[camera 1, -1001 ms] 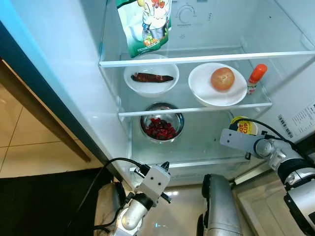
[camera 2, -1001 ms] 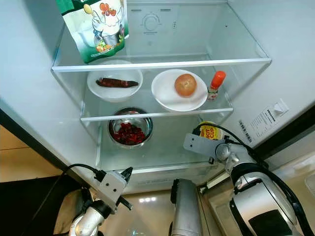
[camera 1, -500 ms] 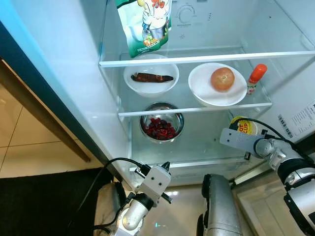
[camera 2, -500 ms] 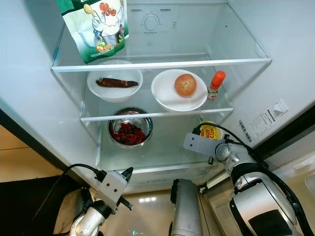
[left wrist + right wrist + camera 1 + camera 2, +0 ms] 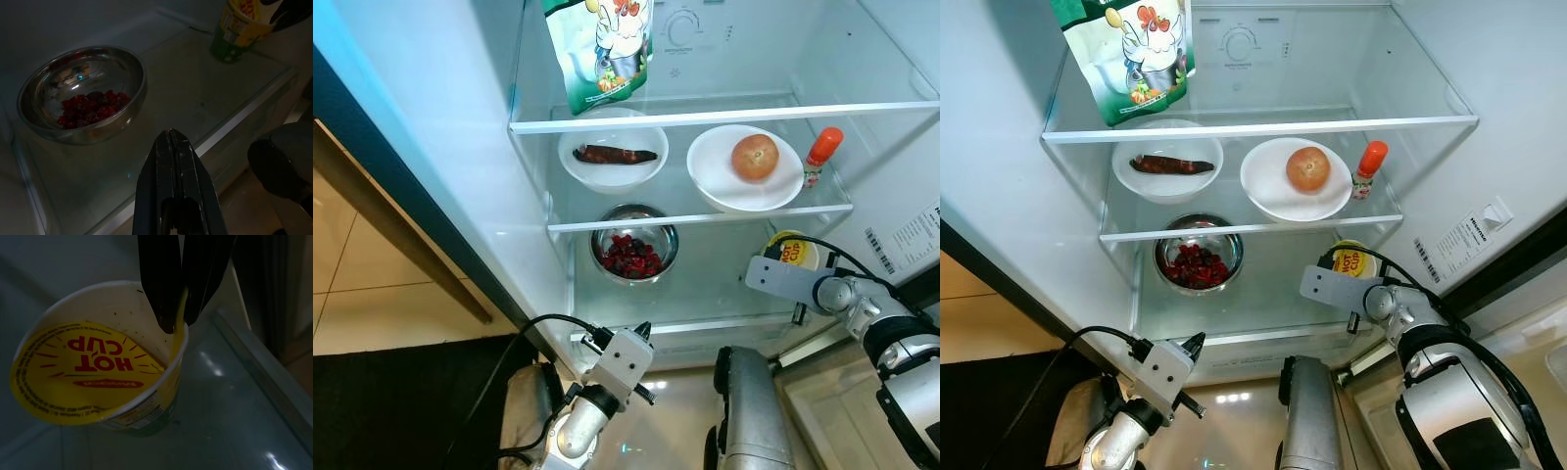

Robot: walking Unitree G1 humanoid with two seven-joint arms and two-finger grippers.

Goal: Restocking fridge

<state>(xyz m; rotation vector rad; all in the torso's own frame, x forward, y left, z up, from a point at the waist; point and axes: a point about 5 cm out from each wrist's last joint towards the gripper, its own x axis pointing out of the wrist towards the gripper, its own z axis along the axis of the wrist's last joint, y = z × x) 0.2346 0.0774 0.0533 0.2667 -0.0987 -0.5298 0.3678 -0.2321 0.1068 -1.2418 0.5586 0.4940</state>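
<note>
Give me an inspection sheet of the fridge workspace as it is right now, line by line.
Surface: glass fridge shelves, three levels in view.
Job's things: noodle cup with a yellow lid on the lowest shelf, right side; its rim is pinched by the right gripper.
Clutter: green pouch on the top shelf; white bowl holding a dark sausage, white plate holding an onion, and a red-capped bottle on the middle shelf; steel bowl of red berries on the lowest.
Grippers: left gripper shut, holding nothing, low in front of the fridge.
Cables: black cable along the right arm.
Surroundings: tiled floor on the left.
</note>
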